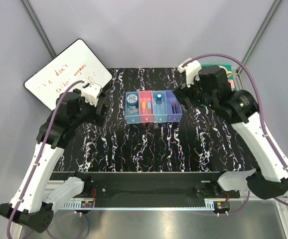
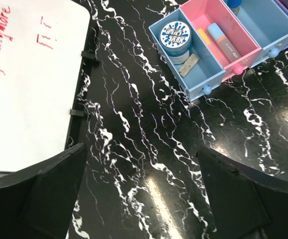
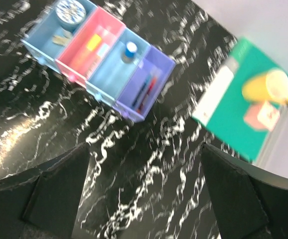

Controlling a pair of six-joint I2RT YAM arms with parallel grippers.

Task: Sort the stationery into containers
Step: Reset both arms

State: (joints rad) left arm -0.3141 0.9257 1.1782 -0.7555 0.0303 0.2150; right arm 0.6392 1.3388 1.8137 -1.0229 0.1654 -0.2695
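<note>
1. The sorting looks finished to me. The row of bins [image 1: 153, 107] sits mid-counter, toward the far side, and no view shows loose stationery on the counter [image 1: 134, 149]. The main risk is undoing good work.
2. Contents run left to right:
   - The left blue bin holds a round tin [image 2: 177, 37] and a small eraser [image 2: 189, 64].
   - The pink bin holds an orange-yellow bar [image 2: 204, 39] and a marker [image 2: 224, 44].
   - The next blue bin holds a small bottle [image 3: 129, 50].
   - The purple bin at the right end holds the red and blue pens [image 3: 146, 89].
3. Both sets of jaws are spread wide and hold nothing (each wrist view shows only bare counter between the fingers). The left jaws hang left of the bins, near the whiteboard [image 1: 67, 74]. The right jaws hang right of the bins, near the green book [image 3: 233, 104].
4. If either arm swings inward too low, a finger could clip a bin wall. The bins look light and the counter glossy, so a knock could make the row skid.
5. The pens lie lengthwise in a narrow bin. How near their ends come to the rim I cannot tell, but a brush there might flick one out.
6. A wrong pick is possible on the right. The yellow mug [image 3: 271, 87] and pink cube [image 3: 261, 117] on the book are not items to sort, and the right jaws are closest to them.
7. The whiteboard lies just beside the counter's left edge, so a wide outward swing of the left arm could knock it.
</note>
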